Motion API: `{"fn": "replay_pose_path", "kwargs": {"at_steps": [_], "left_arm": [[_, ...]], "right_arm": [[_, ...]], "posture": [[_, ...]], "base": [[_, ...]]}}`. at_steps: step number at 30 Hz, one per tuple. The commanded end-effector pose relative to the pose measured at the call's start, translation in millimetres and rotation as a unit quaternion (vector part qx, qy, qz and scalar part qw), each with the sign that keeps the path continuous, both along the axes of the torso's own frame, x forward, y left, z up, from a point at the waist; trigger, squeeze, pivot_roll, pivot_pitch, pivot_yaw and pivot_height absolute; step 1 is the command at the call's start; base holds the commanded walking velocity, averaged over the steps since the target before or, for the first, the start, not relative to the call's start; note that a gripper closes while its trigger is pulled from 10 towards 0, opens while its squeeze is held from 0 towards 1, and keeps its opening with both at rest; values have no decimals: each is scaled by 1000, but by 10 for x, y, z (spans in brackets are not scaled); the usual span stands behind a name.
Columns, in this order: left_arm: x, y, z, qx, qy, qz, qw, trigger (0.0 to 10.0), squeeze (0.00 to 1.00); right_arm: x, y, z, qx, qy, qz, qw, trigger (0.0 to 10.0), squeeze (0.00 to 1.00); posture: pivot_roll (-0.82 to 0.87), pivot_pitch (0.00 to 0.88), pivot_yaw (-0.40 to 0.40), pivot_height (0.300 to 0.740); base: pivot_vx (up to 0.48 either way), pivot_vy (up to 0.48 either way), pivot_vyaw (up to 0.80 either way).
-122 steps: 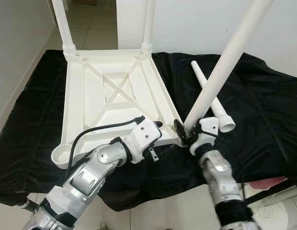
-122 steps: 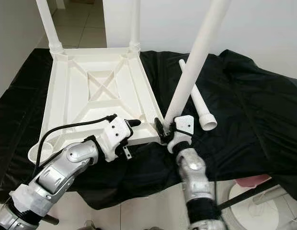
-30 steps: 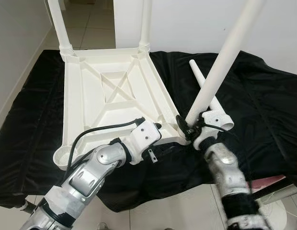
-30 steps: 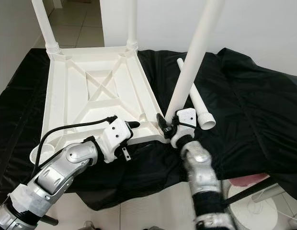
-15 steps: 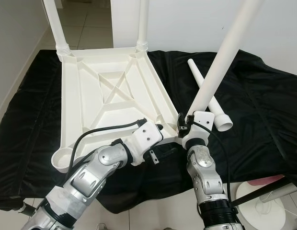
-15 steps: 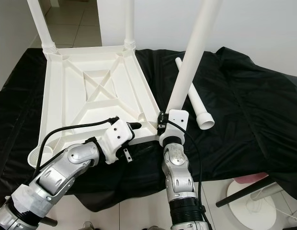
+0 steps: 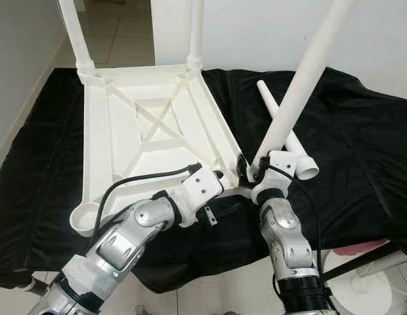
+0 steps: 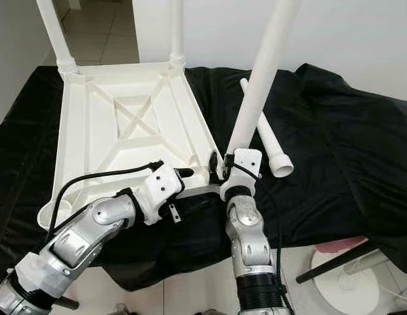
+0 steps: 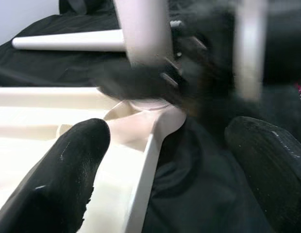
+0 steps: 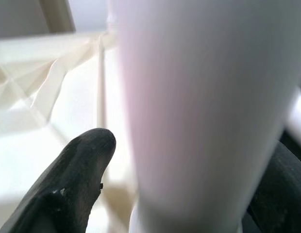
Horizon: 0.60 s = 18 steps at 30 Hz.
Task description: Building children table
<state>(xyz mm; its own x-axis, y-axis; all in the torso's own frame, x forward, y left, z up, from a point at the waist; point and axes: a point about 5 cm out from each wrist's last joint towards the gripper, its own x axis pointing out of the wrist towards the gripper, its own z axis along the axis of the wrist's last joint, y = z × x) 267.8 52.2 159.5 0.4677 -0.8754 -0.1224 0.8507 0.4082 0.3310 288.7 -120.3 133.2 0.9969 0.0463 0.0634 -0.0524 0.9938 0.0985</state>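
Between the right claw's [image 7: 251, 172] fingers, loose near its base above the upturned children's table's [image 7: 151, 134] corner socket, the stiff, light, slippery plastic leg [image 7: 299, 82] leans, while the spread left claw [image 7: 220, 176] waits beside.

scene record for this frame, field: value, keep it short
tabletop: upside down on black cloth
fitted legs: two, at the far corners
standing leg: tilted, lower end at the near right corner socket
right tool: open around standing leg, near its base
left tool: open, at the tabletop's near edge
loose leg: lying on the cloth, right of the tabletop
near left socket: empty
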Motion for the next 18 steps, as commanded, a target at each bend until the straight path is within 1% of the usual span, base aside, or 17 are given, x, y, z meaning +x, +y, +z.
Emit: {"fn": "replay_pose_path", "kwargs": {"at_steps": [1,3,4,5,6,8,9,11,12,13,16,18], "left_arm": [[-45,0,-45,17,14,-42,999,10000,0],[17,57,-125,45,23,-16,999,10000,0],[17,57,-125,45,23,-16,999,10000,0],[41,87,-178,60,31,-5,998,10000,0],[41,87,-178,60,31,-5,998,10000,0],[58,141,-283,92,41,4,995,10000,0],[58,141,-283,92,41,4,995,10000,0],[121,211,-362,113,48,35,992,10000,0],[137,240,-388,121,52,41,990,10000,0],[144,257,-401,125,55,44,990,10000,0],[225,339,-435,132,65,80,986,10000,0],[243,369,-448,136,69,90,984,10000,0]], "right_arm": [[-43,35,-73,10,16,8,1000,10000,0],[-98,-13,-84,5,13,11,1000,10000,0],[-98,-13,-84,5,13,11,1000,10000,0],[-134,-23,-85,3,10,19,1000,10000,0],[-134,-23,-85,3,10,19,1000,10000,0],[-201,-51,-108,3,8,27,1000,10000,0],[-201,-51,-108,3,8,27,1000,10000,0],[-236,-98,-127,-1,10,23,1000,10000,0],[-240,-116,-133,-2,11,19,1000,10000,0],[-243,-127,-134,-3,12,18,1000,10000,0],[-239,-122,-128,-1,12,17,1000,10000,0],[-241,-118,-124,-2,10,18,1000,10000,0]], "posture": [[0,52,-73,740],[-4,52,-72,740],[-4,52,-72,740],[-5,52,-71,740],[-5,52,-71,740],[-9,53,-68,740],[-9,53,-68,740],[-15,54,-64,740],[-15,54,-64,740],[-15,54,-64,740],[-21,54,-59,740],[-21,54,-59,740]], "base": [[0,0,0],[0,0,0],[0,0,0],[0,0,0],[0,0,0],[0,0,0],[0,0,0],[0,0,0],[0,0,0],[0,0,0],[0,0,0],[0,0,0]]}}
